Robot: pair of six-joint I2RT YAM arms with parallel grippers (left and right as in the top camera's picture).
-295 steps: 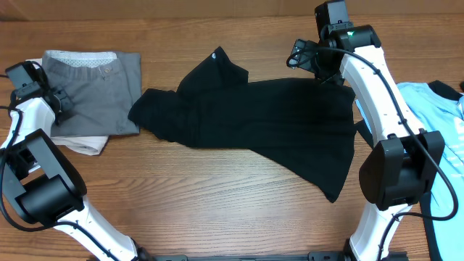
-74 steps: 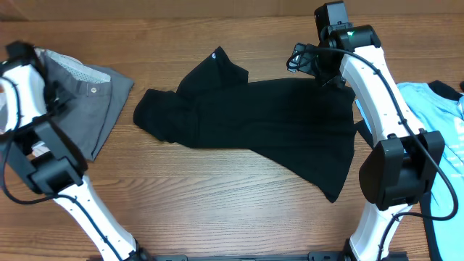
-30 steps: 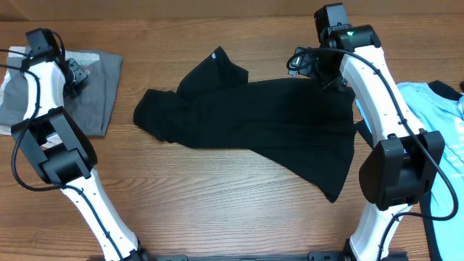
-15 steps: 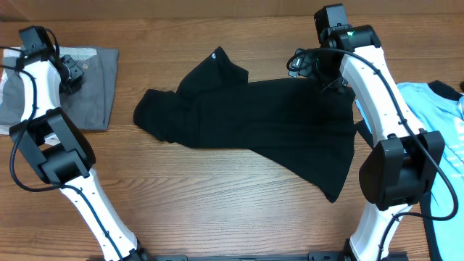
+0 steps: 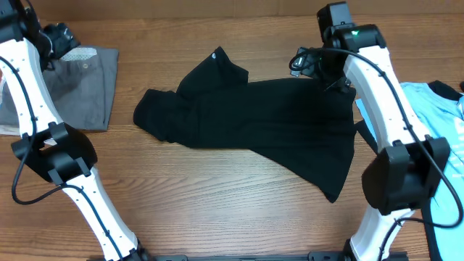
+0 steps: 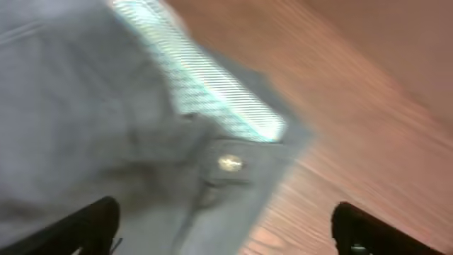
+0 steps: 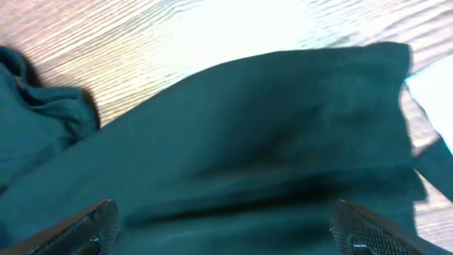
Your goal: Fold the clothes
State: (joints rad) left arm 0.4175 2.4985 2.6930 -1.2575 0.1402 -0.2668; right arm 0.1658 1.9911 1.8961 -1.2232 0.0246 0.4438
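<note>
A large black shirt (image 5: 254,123) lies crumpled across the middle of the table. My right gripper (image 5: 303,61) hovers open over its back right corner; in the right wrist view the dark cloth (image 7: 233,142) fills the space under the open gripper (image 7: 226,234). A folded grey garment (image 5: 80,87) rests at the far left. My left gripper (image 5: 58,35) is open above its back edge, with the grey cloth and its button (image 6: 228,164) below the open gripper (image 6: 226,234) and nothing between the fingers.
A light blue shirt with black trim (image 5: 442,123) lies at the right edge, partly behind the right arm. Bare wooden table (image 5: 217,196) runs along the front. The grey garment's white mesh waistband (image 6: 198,92) faces the back.
The left gripper has opened and let go of the grey garment, lifting toward the back left corner. The grey garment now lies flat. The right arm has hardly moved.
</note>
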